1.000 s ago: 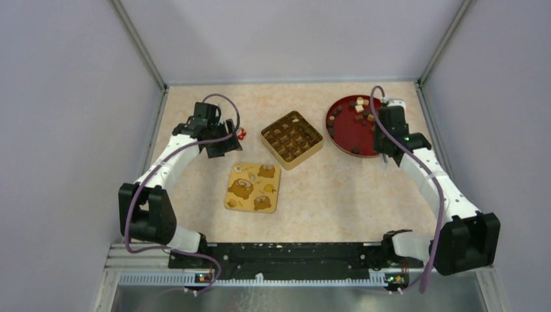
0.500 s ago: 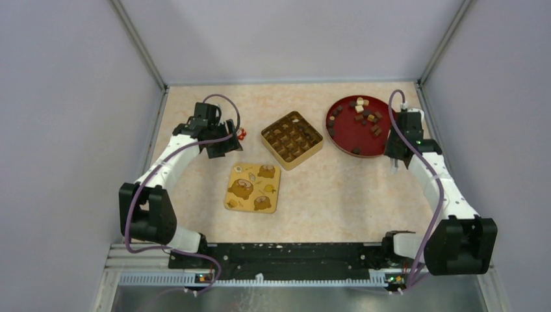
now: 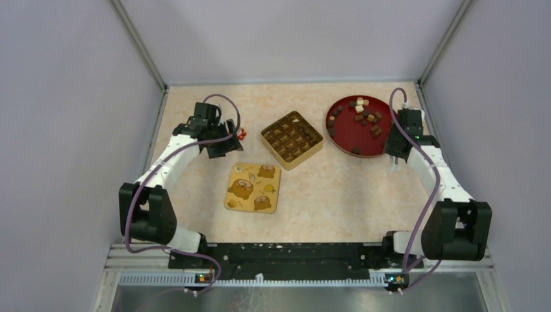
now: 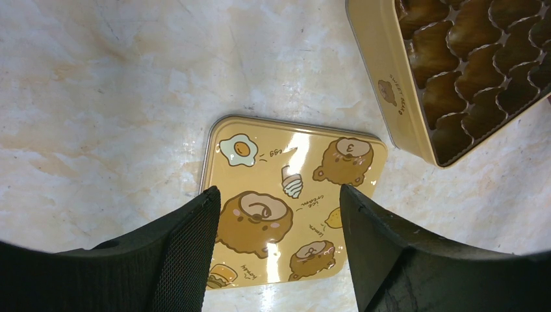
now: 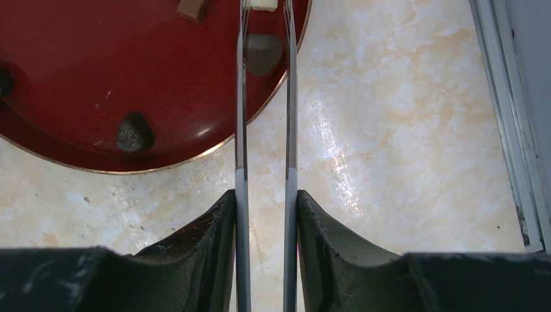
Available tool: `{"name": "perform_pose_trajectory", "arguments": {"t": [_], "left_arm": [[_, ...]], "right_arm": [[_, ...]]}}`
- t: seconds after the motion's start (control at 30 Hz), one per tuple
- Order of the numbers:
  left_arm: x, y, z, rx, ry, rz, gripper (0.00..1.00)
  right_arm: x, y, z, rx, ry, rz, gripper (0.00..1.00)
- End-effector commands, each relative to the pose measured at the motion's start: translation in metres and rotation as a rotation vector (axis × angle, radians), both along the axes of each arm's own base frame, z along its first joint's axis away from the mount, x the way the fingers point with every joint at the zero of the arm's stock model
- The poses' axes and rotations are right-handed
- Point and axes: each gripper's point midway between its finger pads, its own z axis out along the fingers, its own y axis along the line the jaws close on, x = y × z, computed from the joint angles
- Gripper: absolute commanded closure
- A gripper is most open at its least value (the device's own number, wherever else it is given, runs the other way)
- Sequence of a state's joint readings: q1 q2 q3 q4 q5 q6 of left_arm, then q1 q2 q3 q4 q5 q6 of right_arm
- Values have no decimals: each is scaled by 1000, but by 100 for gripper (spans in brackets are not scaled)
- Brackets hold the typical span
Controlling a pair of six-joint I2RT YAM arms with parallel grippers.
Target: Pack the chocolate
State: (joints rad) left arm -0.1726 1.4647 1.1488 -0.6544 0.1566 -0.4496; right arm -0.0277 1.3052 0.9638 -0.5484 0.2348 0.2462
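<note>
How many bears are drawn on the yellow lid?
3 bears: one in the corner of the lid nearest the box, a big one in the middle, a small one beside that. The left gripper hides the lid's near edge, so another may be hidden.

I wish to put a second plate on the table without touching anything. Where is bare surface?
The widest bare patch lies right of the yellow lid, on the near side of the tin and the red plate. A narrower strip runs behind the tin, along the far wall. Crowded: around the sweet, between left gripper and tin.
</note>
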Motion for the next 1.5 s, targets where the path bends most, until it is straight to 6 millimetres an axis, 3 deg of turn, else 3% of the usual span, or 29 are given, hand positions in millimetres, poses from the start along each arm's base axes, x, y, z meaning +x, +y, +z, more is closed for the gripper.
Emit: {"name": "perform_pose_trajectory", "arguments": {"t": [0.0, 0.37, 0.63, 0.83, 1.0, 1.23, 1.47], "left_arm": [[12, -1, 13, -9, -53, -7, 27], [15, -3, 14, -13, -50, -7, 27], [16, -3, 13, -13, -48, -5, 27], [16, -3, 13, -8, -48, -13, 28], [17, -2, 16, -8, -53, -11, 28], [13, 0, 14, 1, -50, -5, 28], [16, -1, 14, -8, -53, -1, 28]], "right_arm": [[28, -8, 31, -17, -119, -16, 64], [37, -11, 12, 2, -85, -9, 60], [46, -10, 3, 9, -69, 1, 68], [42, -8, 18, 12, -107, 6, 85], [38, -2, 43, 31, -157, 35, 91], [24, 40, 87, 119, -233, 174, 93], [1, 133, 111, 191, -239, 437, 93]]}}
